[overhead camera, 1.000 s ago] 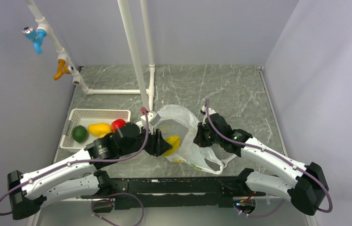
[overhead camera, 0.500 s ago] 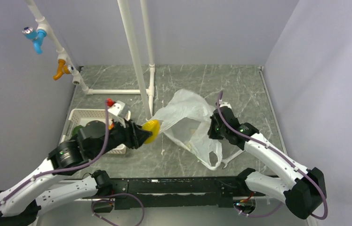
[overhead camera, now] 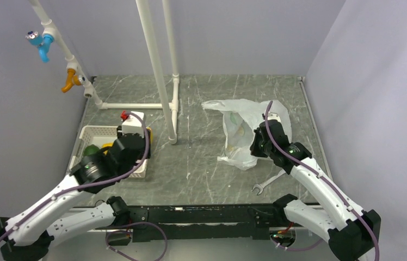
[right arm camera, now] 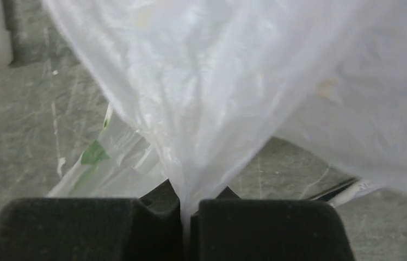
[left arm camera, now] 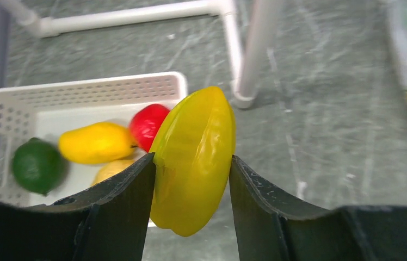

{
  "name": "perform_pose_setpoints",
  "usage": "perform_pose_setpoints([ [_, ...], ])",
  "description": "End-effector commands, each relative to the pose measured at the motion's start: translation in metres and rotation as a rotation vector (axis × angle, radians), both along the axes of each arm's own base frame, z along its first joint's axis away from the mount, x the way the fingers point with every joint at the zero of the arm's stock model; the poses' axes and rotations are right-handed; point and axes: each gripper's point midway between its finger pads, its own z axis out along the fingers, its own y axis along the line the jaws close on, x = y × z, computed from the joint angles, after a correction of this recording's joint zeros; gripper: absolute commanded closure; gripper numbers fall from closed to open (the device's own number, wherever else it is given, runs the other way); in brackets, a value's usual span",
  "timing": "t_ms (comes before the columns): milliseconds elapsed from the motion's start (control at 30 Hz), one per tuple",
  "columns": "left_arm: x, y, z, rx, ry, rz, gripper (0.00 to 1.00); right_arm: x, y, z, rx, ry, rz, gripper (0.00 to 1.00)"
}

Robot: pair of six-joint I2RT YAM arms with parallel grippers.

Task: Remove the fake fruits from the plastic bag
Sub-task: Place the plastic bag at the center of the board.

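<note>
My left gripper (left arm camera: 192, 158) grips the yellow-green oblong fruit (left arm camera: 196, 130) and holds it above the right end of the white latticed tray (left arm camera: 81, 87). In the tray lie the dark green round fruit (left arm camera: 37, 166), the orange-yellow mango-shaped fruit (left arm camera: 97, 142), the red round fruit (left arm camera: 148, 122) and a small yellow one (left arm camera: 111, 169). From above, the left gripper (overhead camera: 128, 145) hides the held fruit. My right gripper (right arm camera: 186, 209) is shut on a pinch of the translucent white plastic bag (right arm camera: 217, 81) and holds it up at the right (overhead camera: 239, 125).
A white pipe frame (overhead camera: 158, 70) stands upright in the middle, its foot near the tray's right end. A wrench (overhead camera: 266, 183) lies on the table near the bag's lower edge. Blue and orange taps (overhead camera: 71, 80) hang on a slanted pipe at the left wall.
My left gripper pulled the yellow-green fruit out of the bag and carried it left to above the tray. My right gripper moved right and back, carrying the bag with it.
</note>
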Motion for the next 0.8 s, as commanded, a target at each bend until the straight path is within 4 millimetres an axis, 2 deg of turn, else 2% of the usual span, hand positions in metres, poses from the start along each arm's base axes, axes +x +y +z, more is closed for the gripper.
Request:
perform_pose_setpoints([
  [0,0.032,0.023,-0.011,0.096,-0.06,0.126,0.45,0.003,0.016,0.02,0.081,-0.069,0.075,1.0],
  [200,0.06,0.072,-0.057,0.107,0.023,0.299,0.45,-0.002,0.015,0.024,0.082,-0.077,0.087,1.0],
  [267,0.063,0.08,-0.069,0.075,0.052,0.338,0.42,-0.003,0.016,0.023,0.085,-0.074,0.094,1.0],
  [300,0.063,0.084,-0.074,0.062,0.07,0.363,0.37,-0.003,0.016,0.023,0.086,-0.074,0.094,1.0],
  [400,0.06,0.094,-0.082,0.045,0.118,0.436,0.09,-0.003,0.018,0.023,0.091,-0.073,0.101,1.0],
  [467,0.055,0.099,-0.081,0.041,0.127,0.475,0.01,-0.004,0.018,0.023,0.092,-0.073,0.105,1.0],
  [600,0.046,0.1,-0.068,0.003,0.108,0.468,0.01,-0.004,0.019,0.023,0.09,-0.073,0.113,1.0],
  [767,0.029,0.084,-0.035,-0.126,0.024,0.347,0.01,-0.003,0.021,0.023,0.096,-0.073,0.123,1.0],
])
